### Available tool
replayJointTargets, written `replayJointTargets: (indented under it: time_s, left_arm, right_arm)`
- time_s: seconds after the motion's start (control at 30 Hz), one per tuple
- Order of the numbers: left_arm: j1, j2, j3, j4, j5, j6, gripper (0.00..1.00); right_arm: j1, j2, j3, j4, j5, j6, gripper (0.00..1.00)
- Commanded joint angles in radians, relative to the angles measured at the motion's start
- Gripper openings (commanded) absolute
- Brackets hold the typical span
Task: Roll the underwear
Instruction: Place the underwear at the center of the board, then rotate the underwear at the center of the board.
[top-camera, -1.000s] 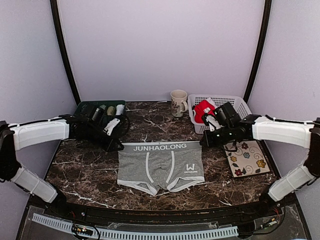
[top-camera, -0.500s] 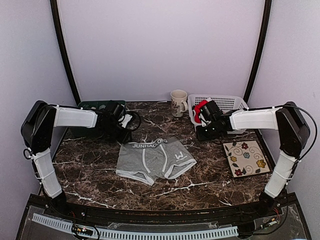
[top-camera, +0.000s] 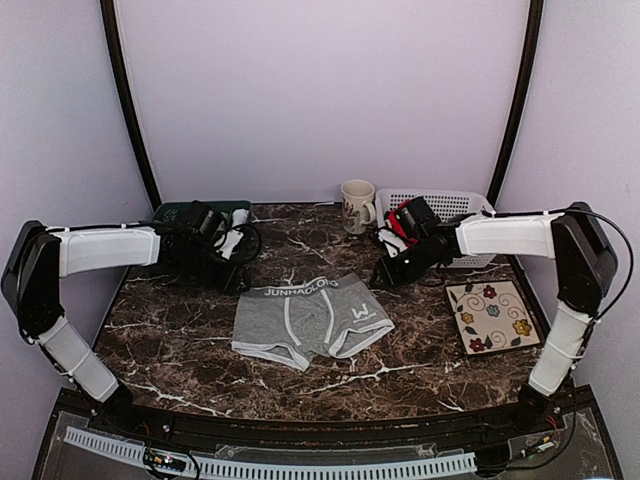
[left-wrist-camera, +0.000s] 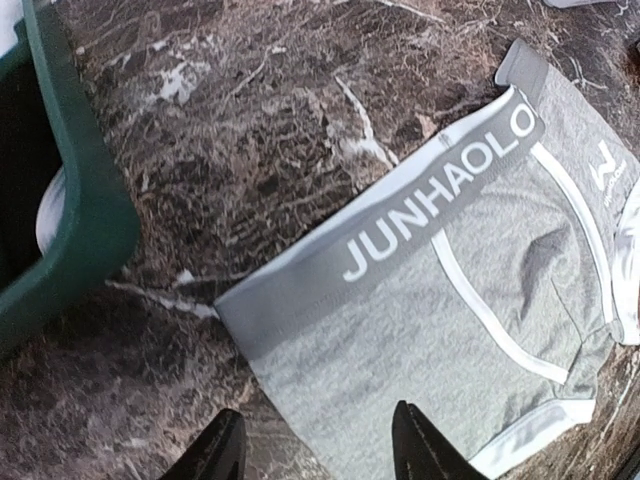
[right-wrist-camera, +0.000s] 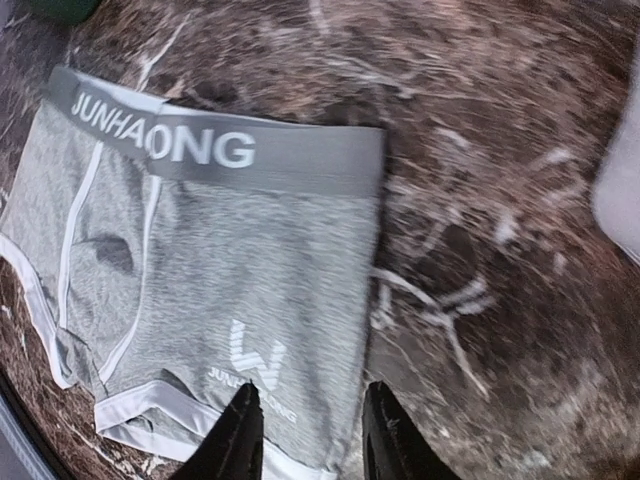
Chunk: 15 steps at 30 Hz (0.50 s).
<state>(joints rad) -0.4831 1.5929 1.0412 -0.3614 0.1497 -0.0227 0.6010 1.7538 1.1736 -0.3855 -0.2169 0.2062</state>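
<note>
the top camera looks down from high behind both arms over the whole dark marbled table. each wrist camera looks down close past its own jaws at the light grey, white-trimmed cloth underwear, which lies ahead of both jaws and shows in all three views.

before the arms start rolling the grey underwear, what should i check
1. Light grey cloth underwear with white trim lying on the dark marble table, free of both grippers: ok.
2. Its waistband flat: not ok, a fold buckles the lettering mid-band.
3. Left gripper open and empty: ok.
4. Right gripper open and empty: ok.
5. Cream ceramic mug and white plastic basket apart from the cloth: ok.
6. Back layer smooth underneath: cannot tell.
</note>
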Motion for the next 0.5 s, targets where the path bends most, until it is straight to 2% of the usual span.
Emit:
replayJointTargets:
  time_s: [0.0,0.13,0.27,0.37,0.47]
  left_arm:
    - [-0.009,-0.088,-0.072,-0.024,0.031,-0.084,0.53]
    - [-0.013,-0.137,-0.107,-0.027,0.032,-0.121,0.52]
    - [-0.031,-0.178,-0.136,-0.039,0.022,-0.141,0.52]
    - [-0.05,-0.197,-0.15,-0.053,0.005,-0.149,0.52]
    - [-0.063,-0.206,-0.16,-0.07,-0.005,-0.154,0.51]
  right_arm:
    - [0.069,0.131,0.123,-0.039,-0.138,-0.081,0.3]
    - [0.111,0.247,0.197,-0.071,-0.117,-0.119,0.23]
    - [0.112,0.306,0.198,-0.103,-0.02,-0.12,0.15]
    - [0.109,0.287,0.141,-0.128,0.038,-0.107,0.11]
    - [0.109,0.23,0.016,-0.141,0.068,-0.086,0.08]
